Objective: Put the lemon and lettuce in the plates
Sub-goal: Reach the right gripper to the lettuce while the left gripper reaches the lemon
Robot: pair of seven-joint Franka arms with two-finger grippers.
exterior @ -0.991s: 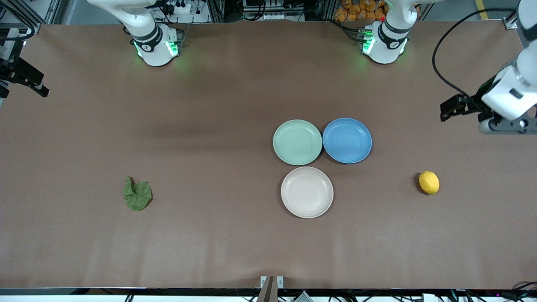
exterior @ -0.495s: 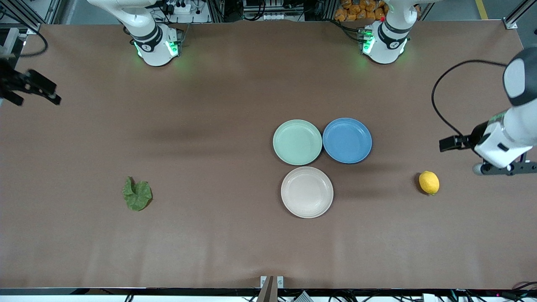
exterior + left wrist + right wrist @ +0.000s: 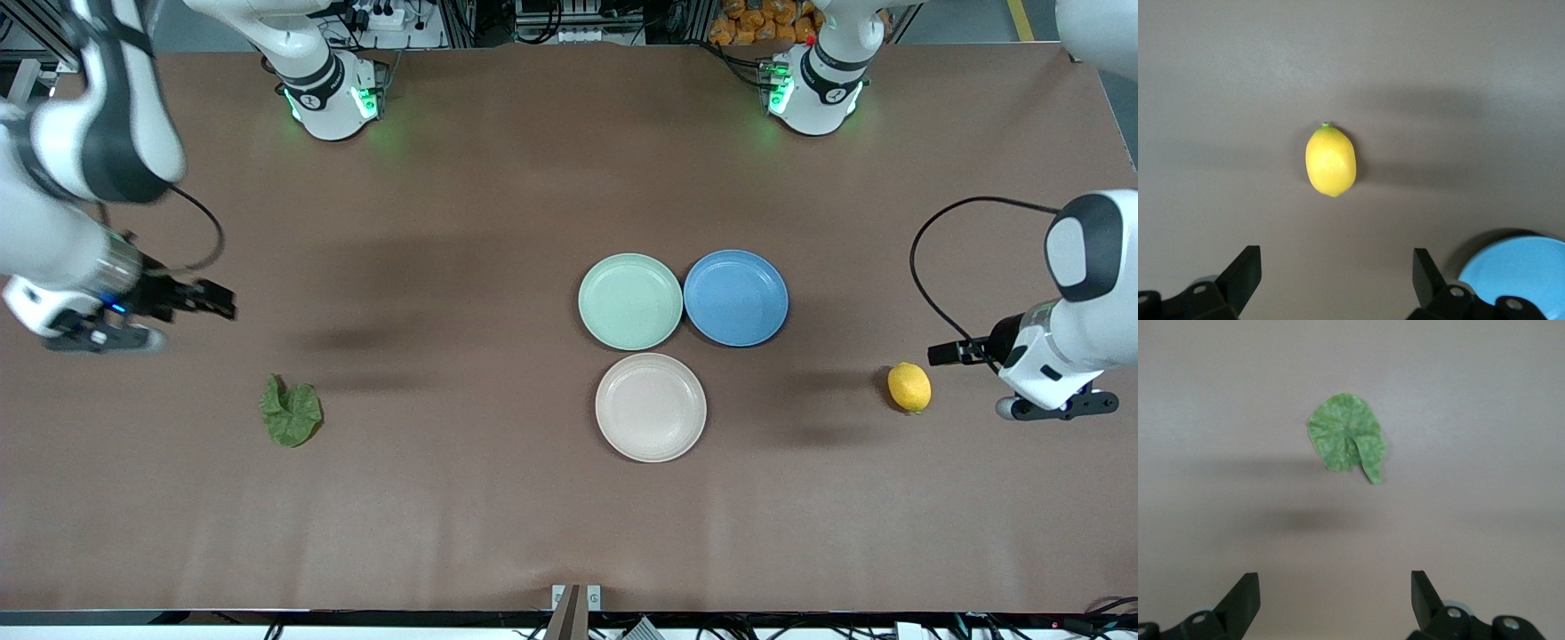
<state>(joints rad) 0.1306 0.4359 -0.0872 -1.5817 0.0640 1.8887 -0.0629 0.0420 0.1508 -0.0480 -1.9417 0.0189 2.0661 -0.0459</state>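
Observation:
The yellow lemon lies on the brown table toward the left arm's end; it also shows in the left wrist view. My left gripper is open and empty in the air just beside the lemon; it also shows in the left wrist view. The green lettuce lies toward the right arm's end and shows in the right wrist view. My right gripper is open and empty above the table near the lettuce; it also shows in the right wrist view. The mint green plate and the beige-white plate are empty.
A blue plate sits touching the mint plate, toward the left arm's end; its rim shows in the left wrist view. The beige-white plate lies nearer the front camera than both. The arm bases stand along the table's back edge.
Both arms have swung in from the table's ends and come down: the left gripper to beside the lemon, the right gripper toward the lettuce. The lemon, lettuce and plates have not moved.

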